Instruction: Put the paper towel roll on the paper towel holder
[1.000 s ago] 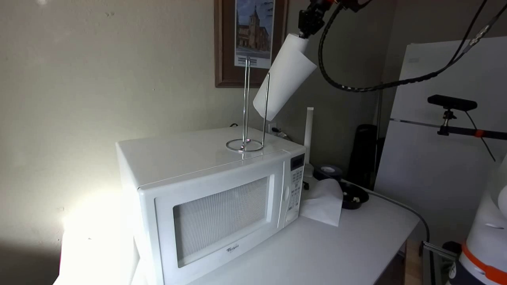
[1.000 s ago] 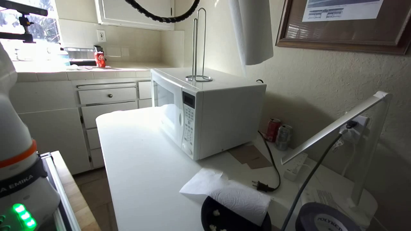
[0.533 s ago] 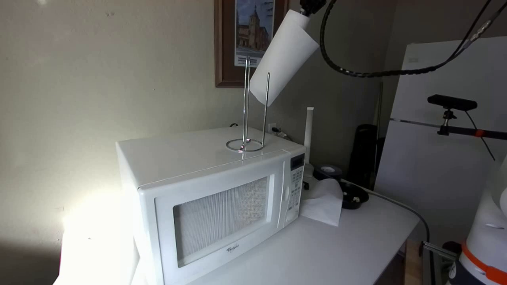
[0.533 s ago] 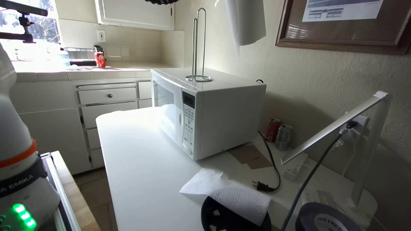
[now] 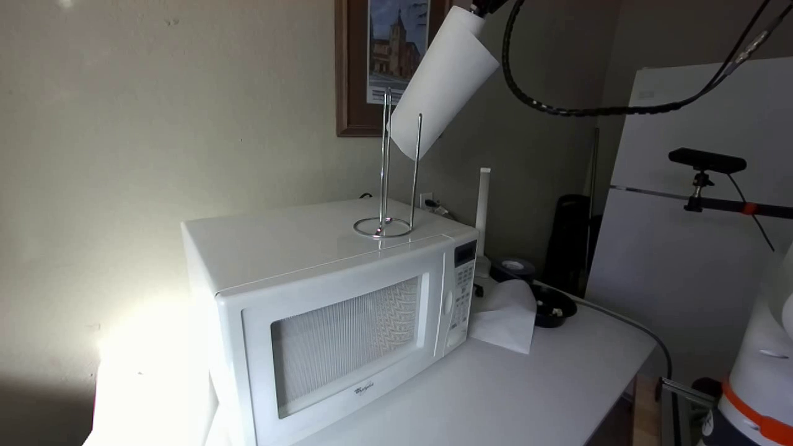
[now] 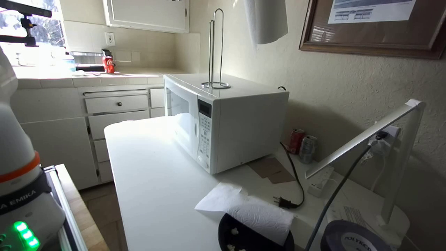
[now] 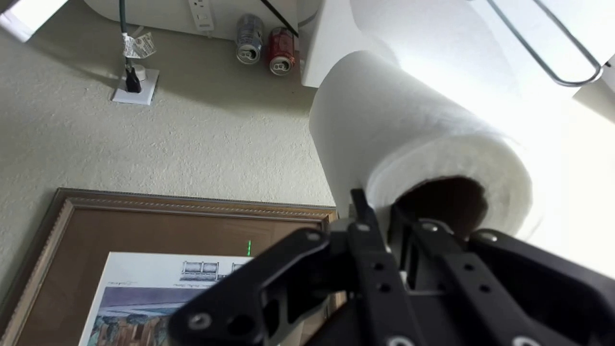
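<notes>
The white paper towel roll [image 5: 443, 87] hangs tilted in the air, its lower end down toward the holder; it also shows in an exterior view [image 6: 270, 21] and the wrist view [image 7: 379, 110]. My gripper [image 7: 378, 207] is shut on the roll's near rim, one finger outside and one inside the dark core. Only its tip shows in an exterior view [image 5: 481, 7]. The wire paper towel holder [image 5: 383, 162] stands upright on the microwave, its rods in front of the roll's lower end. In an exterior view [image 6: 210, 52] the roll is right of it and apart.
The white microwave [image 5: 297, 248] bears the holder. A framed picture [image 5: 344, 93] hangs on the wall behind the roll. A white lamp [image 6: 362, 137], two cans [image 6: 297, 139], a paper sheet [image 6: 258, 216] and a black bowl [image 5: 551, 321] are beside the microwave.
The roll and my gripper have risen, mostly in the first half second, and the roll's lower end has shifted slightly toward the holder. The holder has not moved.
</notes>
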You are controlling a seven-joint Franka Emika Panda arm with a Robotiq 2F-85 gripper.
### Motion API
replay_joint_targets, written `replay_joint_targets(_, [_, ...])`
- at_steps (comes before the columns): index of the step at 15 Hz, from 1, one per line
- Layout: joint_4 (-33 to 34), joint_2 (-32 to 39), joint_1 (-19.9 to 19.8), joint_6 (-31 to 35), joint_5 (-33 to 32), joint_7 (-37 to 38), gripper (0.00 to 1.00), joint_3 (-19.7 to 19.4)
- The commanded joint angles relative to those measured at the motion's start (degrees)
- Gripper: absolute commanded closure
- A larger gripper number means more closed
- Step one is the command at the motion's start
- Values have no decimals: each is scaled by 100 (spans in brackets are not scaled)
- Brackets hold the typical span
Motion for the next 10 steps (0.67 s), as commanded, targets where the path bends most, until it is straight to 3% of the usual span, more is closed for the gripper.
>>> replay_joint_targets(1, [331, 15, 11, -126, 355, -203, 97, -45])
replay_joint_targets(10, [1652, 198, 61, -1134, 921, -422, 97, -15])
